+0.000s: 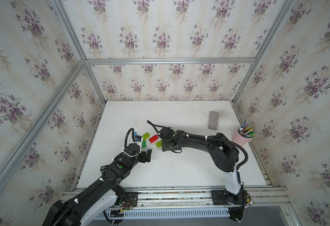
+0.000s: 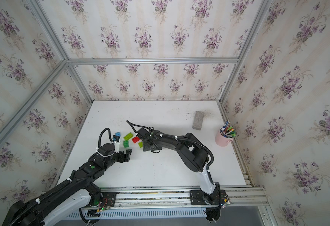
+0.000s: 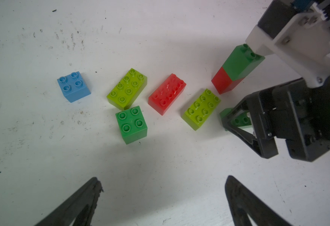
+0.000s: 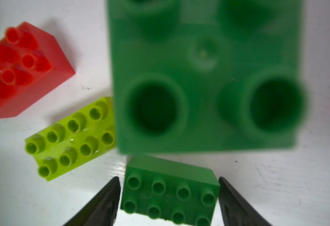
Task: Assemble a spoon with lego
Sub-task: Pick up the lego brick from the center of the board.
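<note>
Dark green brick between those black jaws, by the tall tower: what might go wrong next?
The jaws flank the dark green brick at its short ends; an off-centre squeeze could twist it into the lime brick alongside. The green-and-red tower stands right beside the right arm's wrist, so a lift might topple it.

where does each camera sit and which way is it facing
top views: high over the near edge, looking down on the table; left arm and right arm show
left wrist: down on the blue brick and its neighbours; own open jaws, right arm's end show
right wrist: close over the dark green oblong brick between its own jaws
shared: both wrist views show the red oblong brick
</note>
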Robot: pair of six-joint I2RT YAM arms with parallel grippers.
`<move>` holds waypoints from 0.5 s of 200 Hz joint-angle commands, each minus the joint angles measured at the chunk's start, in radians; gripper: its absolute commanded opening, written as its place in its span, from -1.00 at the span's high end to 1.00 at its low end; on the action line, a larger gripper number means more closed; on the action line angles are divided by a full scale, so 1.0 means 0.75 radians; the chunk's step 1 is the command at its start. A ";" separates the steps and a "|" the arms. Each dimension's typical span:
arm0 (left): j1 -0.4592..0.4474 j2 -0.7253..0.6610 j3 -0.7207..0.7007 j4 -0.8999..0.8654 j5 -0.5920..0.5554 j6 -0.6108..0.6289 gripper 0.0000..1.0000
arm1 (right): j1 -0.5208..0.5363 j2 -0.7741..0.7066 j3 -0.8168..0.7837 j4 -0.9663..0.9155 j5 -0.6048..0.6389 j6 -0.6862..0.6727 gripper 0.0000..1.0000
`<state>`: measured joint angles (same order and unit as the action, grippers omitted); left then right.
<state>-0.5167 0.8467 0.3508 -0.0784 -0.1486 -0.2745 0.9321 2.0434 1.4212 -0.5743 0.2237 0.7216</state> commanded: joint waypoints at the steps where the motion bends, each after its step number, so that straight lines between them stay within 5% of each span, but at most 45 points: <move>1: 0.000 -0.002 -0.003 0.015 -0.019 -0.025 -0.99 | 0.001 0.012 0.001 -0.030 0.039 -0.001 -0.48; 55: 0.000 -0.002 -0.005 0.014 -0.023 -0.027 -0.99 | 0.007 -0.062 0.015 -0.083 0.027 -0.016 -0.03; 100: 0.000 0.007 -0.005 0.021 -0.021 -0.027 -0.99 | 0.015 -0.269 0.064 -0.243 0.025 -0.054 0.01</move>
<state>-0.5167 0.8497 0.3504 -0.0776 -0.1555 -0.2749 0.9417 1.9011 1.4361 -0.6636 0.2264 0.7017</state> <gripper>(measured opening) 0.993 0.589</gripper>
